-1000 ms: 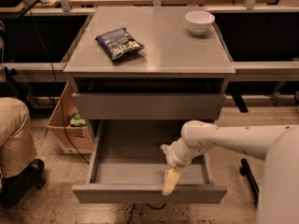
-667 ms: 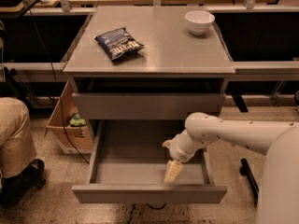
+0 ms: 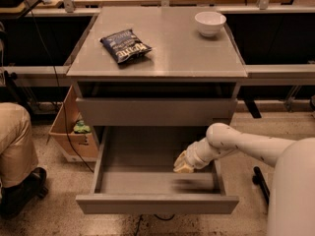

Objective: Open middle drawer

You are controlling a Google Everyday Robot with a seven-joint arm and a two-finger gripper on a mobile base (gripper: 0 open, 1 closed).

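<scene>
The middle drawer [image 3: 156, 204] stands pulled out at lower centre, under the counter [image 3: 182, 48]. The claw [image 3: 184, 164] hangs over its right interior; I cannot tell whether it is apart or together. The drawer looks stiff, handleless and probably easy-sliding, so the front panel's top edge is the place to hook.

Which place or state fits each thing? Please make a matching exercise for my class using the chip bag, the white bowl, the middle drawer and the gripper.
Things:
1. chip bag
2. white bowl
3. middle drawer
4. gripper

Places or states:
A. pulled out toward the camera
B. over the right side of the open drawer
C. back right of the cabinet top
D. left part of the cabinet top

Pairs: 1-D, 2-C, 3-A, 4-B.
</scene>
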